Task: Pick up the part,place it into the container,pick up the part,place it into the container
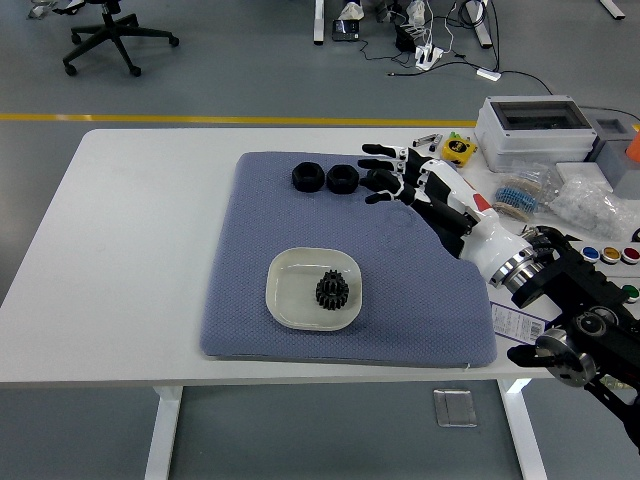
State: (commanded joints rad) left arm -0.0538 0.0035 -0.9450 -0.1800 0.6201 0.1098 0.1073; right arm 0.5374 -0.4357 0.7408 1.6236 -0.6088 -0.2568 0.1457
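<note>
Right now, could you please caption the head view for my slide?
Right hand open over the third nut at the mat's far edge; one gear lies in the white dish.

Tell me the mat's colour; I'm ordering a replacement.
Blue-grey mat, seen in the head view.

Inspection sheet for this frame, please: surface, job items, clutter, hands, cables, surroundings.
Surface: white table with blue mat.
Job's things: black gear in white container; two black parts visible on mat's far edge.
Clutter: grey box, yellow object, button panel, bagged parts.
Hands: right hand open over mat's far right; left not seen.
Cables: on floor beyond table.
Surroundings: office chair, yellow floor line.
</note>
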